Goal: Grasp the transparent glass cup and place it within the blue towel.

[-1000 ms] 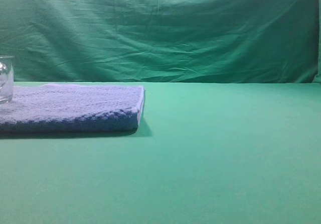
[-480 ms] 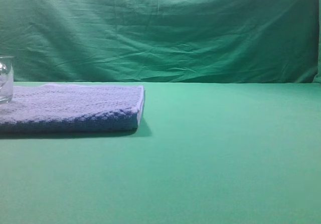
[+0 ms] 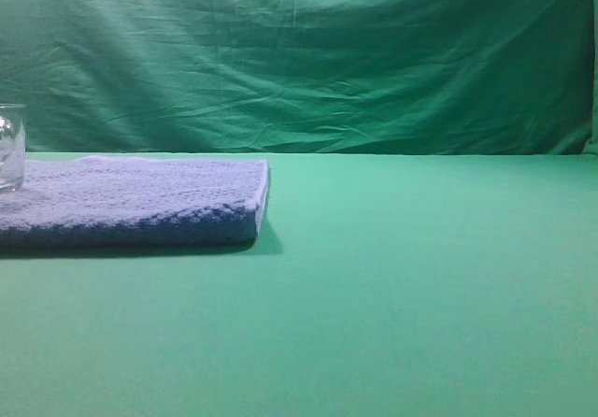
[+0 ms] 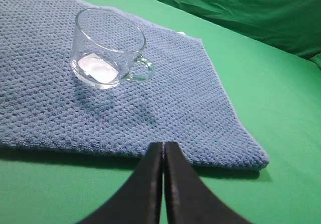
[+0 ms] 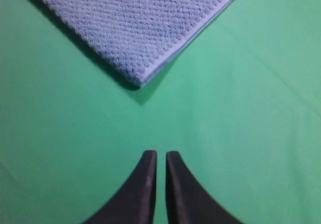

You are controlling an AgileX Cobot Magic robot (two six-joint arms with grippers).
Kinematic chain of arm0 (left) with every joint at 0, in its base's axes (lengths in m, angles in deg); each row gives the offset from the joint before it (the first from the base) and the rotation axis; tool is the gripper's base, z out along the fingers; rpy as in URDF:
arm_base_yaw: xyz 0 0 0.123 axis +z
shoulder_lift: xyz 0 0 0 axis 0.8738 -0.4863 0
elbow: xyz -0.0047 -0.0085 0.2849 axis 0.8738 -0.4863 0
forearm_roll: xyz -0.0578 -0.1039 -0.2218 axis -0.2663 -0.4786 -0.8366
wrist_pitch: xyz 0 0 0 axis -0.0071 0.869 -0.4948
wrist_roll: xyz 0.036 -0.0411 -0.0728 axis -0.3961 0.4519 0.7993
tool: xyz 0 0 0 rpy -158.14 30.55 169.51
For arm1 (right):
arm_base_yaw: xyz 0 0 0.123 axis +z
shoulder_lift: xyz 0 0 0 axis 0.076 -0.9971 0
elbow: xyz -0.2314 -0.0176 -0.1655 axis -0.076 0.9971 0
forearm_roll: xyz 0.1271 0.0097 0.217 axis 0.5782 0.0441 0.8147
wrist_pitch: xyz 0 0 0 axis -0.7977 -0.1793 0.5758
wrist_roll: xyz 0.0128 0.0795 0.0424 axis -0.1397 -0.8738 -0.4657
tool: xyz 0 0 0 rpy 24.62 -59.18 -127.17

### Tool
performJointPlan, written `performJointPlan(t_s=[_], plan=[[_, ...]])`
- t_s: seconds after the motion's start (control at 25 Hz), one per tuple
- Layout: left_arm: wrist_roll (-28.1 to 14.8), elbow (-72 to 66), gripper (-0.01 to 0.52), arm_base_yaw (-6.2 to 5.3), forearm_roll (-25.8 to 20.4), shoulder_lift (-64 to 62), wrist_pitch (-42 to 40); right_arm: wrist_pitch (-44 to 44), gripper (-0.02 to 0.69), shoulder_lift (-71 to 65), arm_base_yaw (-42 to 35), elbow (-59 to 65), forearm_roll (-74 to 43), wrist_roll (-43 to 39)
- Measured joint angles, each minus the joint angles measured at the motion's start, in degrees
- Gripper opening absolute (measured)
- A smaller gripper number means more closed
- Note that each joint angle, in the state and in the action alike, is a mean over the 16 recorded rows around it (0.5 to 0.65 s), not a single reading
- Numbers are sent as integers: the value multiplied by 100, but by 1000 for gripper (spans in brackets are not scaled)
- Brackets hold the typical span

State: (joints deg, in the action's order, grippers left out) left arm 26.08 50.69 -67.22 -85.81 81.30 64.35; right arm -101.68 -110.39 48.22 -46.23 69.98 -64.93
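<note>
The transparent glass cup (image 4: 108, 48) stands upright on the blue towel (image 4: 150, 103), its loop handle pointing right. In the exterior high view only its right part (image 3: 9, 146) shows at the left edge, on the blue towel (image 3: 140, 197). My left gripper (image 4: 163, 146) is shut and empty, back from the cup, over the towel's near edge. My right gripper (image 5: 161, 154) is shut and empty over bare green table, short of the towel's corner (image 5: 138, 78). Neither gripper shows in the exterior high view.
The green table surface (image 3: 420, 277) stretches right of the towel. A green cloth backdrop (image 3: 308, 62) hangs behind the table.
</note>
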Motion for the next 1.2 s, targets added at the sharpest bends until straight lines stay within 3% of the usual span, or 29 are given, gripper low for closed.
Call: performJointPlan(t_s=[0.28,0.56,1.2], plan=[[0,0,0,0,0,0,0,1104,61,1031,-440,803,16,-70],[0,0,0,0,0,0,0,1864,61,2547,-1405,1785,89,-81],[0,0,0,0,0,0,0,2015,61,6169,-3840,4154,193,-86]])
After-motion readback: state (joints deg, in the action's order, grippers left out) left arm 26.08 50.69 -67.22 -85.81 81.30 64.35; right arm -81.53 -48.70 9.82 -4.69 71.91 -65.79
